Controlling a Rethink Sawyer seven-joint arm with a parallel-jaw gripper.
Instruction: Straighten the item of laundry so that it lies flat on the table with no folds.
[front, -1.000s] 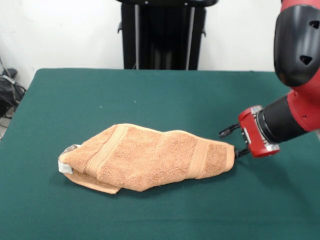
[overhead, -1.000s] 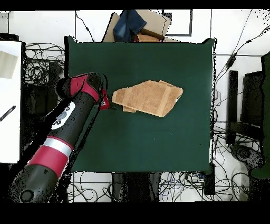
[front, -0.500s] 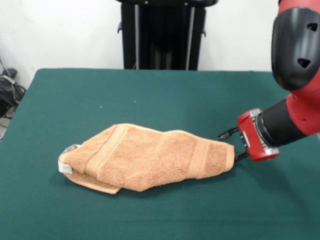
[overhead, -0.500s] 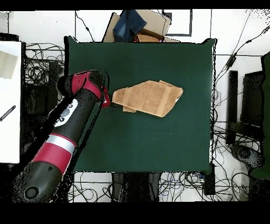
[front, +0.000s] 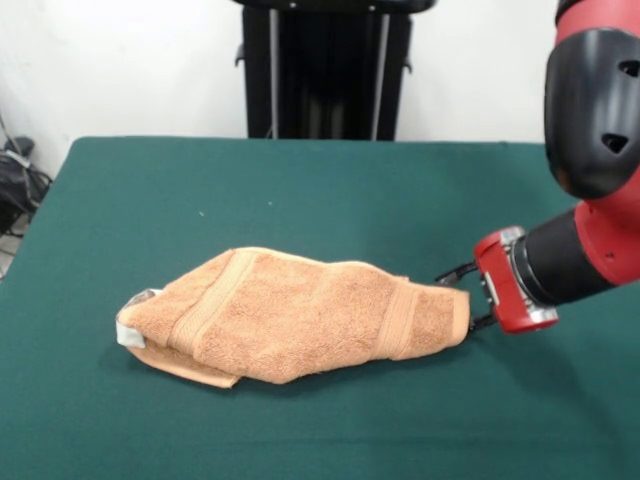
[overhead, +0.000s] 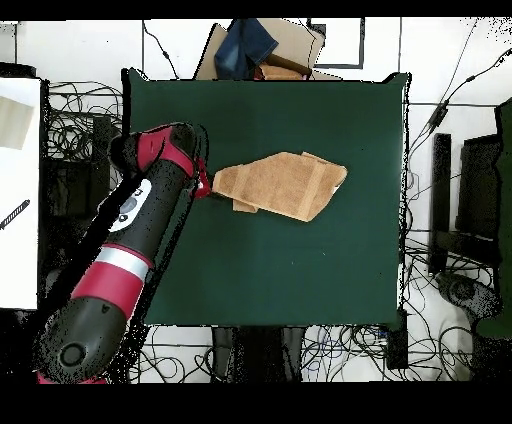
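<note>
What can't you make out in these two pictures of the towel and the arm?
- Front view: whether the tool grips the towel or only touches its end; the towel's edge covers the finger tips.
- Overhead view: the tool is hidden under the arm's red wrist.
- Both views: the towel's inner layers, covered by its own folds.
- Front view: the white tag is too small to read.

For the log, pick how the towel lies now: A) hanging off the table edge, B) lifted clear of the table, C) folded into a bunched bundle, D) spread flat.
C: the towel lies doubled over in a lumpy bundle on the table, with the gripper at its end.
</note>
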